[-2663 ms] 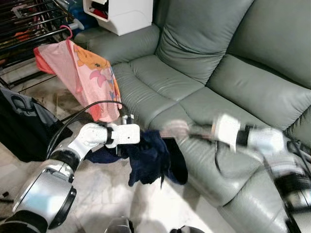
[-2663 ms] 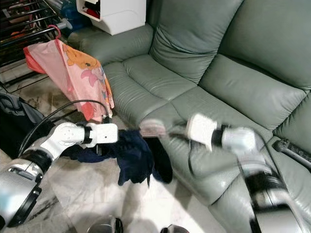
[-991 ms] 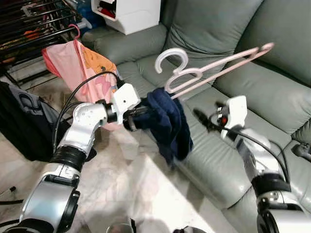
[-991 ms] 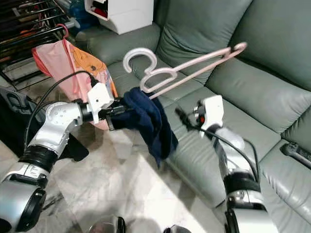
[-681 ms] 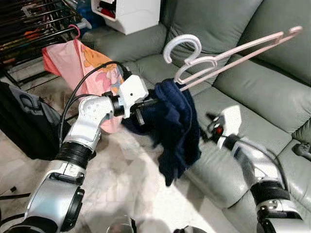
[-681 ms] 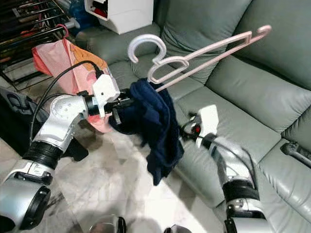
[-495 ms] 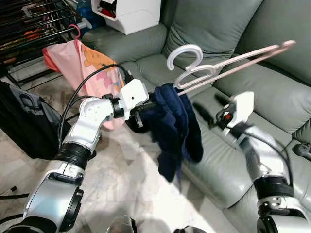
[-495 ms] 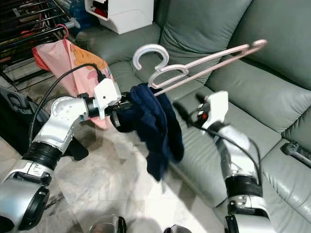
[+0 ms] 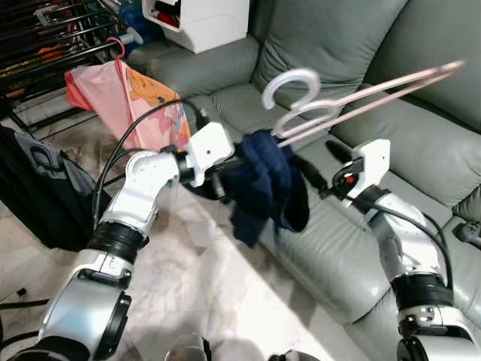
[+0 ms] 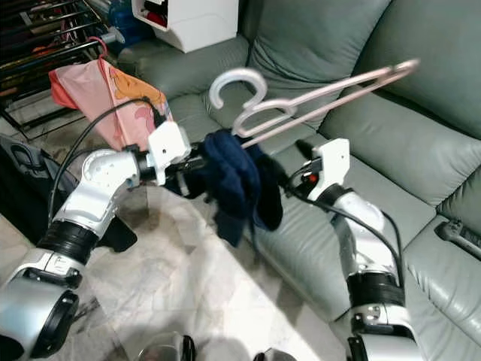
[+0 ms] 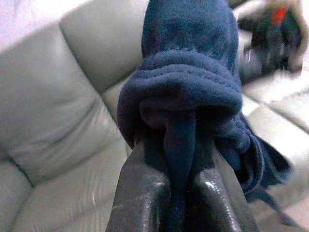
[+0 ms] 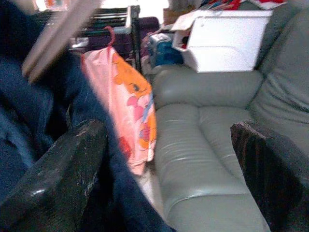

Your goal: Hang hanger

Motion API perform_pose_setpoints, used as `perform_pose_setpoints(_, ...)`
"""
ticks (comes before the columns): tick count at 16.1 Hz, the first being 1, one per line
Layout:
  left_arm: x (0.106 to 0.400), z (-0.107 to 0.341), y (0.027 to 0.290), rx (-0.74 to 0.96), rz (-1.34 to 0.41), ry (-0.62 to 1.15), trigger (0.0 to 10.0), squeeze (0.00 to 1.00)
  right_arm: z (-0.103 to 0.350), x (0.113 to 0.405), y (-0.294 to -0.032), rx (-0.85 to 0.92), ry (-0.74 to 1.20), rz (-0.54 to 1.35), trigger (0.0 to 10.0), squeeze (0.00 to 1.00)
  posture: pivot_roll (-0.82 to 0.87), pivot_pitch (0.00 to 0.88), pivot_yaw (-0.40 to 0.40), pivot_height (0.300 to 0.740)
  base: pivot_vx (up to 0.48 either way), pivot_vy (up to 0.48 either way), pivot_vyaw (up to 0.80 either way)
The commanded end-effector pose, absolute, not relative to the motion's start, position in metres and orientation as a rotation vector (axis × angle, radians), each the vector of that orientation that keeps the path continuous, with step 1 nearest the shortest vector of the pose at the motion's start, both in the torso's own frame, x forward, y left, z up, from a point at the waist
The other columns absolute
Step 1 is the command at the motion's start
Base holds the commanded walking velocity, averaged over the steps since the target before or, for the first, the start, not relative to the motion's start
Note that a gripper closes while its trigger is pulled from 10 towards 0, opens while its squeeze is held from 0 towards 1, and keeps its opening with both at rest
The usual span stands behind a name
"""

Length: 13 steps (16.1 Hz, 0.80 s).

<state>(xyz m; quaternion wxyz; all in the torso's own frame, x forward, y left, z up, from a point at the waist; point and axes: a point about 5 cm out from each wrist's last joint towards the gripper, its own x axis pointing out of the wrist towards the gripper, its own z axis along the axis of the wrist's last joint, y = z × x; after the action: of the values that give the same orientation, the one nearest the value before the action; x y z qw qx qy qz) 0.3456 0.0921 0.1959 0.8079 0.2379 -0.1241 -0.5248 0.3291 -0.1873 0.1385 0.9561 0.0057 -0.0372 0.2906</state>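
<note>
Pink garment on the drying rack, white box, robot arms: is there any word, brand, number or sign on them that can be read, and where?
No readable text anywhere.
Pink garment with an orange cartoon print: pictures only, no letters visible.
White plastic box behind the grey sofa: no label can be made out.
Right gripper: a red mark on its wrist housing, too small to read.
Left gripper, shut on the dark blue cloth: no marking.

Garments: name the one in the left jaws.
The navy garment, draped from the pale hanger; the pink one hangs apart on the rack.

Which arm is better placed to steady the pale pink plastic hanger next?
Right. The right end effector is open beside the pale pink plastic hanger; the left end effector already grips the dark blue garment.
</note>
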Motion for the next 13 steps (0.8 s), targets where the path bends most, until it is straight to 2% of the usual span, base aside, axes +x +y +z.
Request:
perform_pose_setpoints(1, 0.341, 0.214, 0.086, 0.501, -1.142, -0.349, 0.0, 0.00, 0.132, 0.330, -0.186, 0.018, -0.042, 0.594, 10.0, 0.00, -0.01, 0.028, 0.043, 0.740, 0.000, 0.000, 0.00)
perform_pose_setpoints(5, 0.337, 0.227, 0.078, 0.478, -1.157, -0.403, 0.0, 0.00, 0.122, 0.331, -0.186, 0.015, 0.026, 0.589, 10.0, 0.00, -0.01, 0.028, 0.040, 0.740, 0.000, 0.000, 0.00)
perform_pose_setpoints(7, 0.335, 0.236, 0.078, 0.466, -1.145, -0.430, 0.0, 0.00, 0.098, 0.330, -0.197, 0.013, 0.205, 0.485, 10.0, 0.00, -0.01, 0.029, 0.036, 0.740, 0.000, 0.000, 0.00)
perform_pose_setpoints(8, 0.337, 0.239, 0.080, 0.466, -1.130, -0.431, 0.0, 0.00, 0.087, 0.326, -0.202, 0.002, 0.273, 0.459, 3.8, 0.00, -0.01, 0.029, 0.035, 0.740, 0.000, 0.000, 0.00)
perform_pose_setpoints(9, 0.337, 0.239, 0.081, 0.467, -1.124, -0.431, 0.0, 0.00, 0.084, 0.324, -0.204, -0.004, 0.293, 0.457, 3.8, 0.00, -0.01, 0.029, 0.035, 0.740, 0.000, 0.000, 0.00)
perform_pose_setpoints(10, 0.340, 0.241, 0.086, 0.477, -1.098, -0.428, 0.0, 0.00, 0.075, 0.316, -0.210, -0.002, 0.351, 0.446, 0.4, 0.00, -0.01, 0.030, 0.033, 0.740, 0.000, 0.000, 0.00)
perform_pose_setpoints(11, 0.342, 0.243, 0.089, 0.475, -1.078, -0.428, 0.0, 0.00, 0.068, 0.309, -0.216, -0.017, 0.389, 0.440, 0.0, 0.00, -0.02, 0.030, 0.031, 0.740, 0.000, 0.000, 0.00)
perform_pose_setpoints(13, 0.345, 0.251, 0.095, 0.480, -1.050, -0.438, 0.0, 0.00, 0.058, 0.301, -0.235, 0.026, 0.455, 0.341, 0.0, 0.00, -0.02, 0.030, 0.027, 0.740, 0.000, 0.000, 0.00)
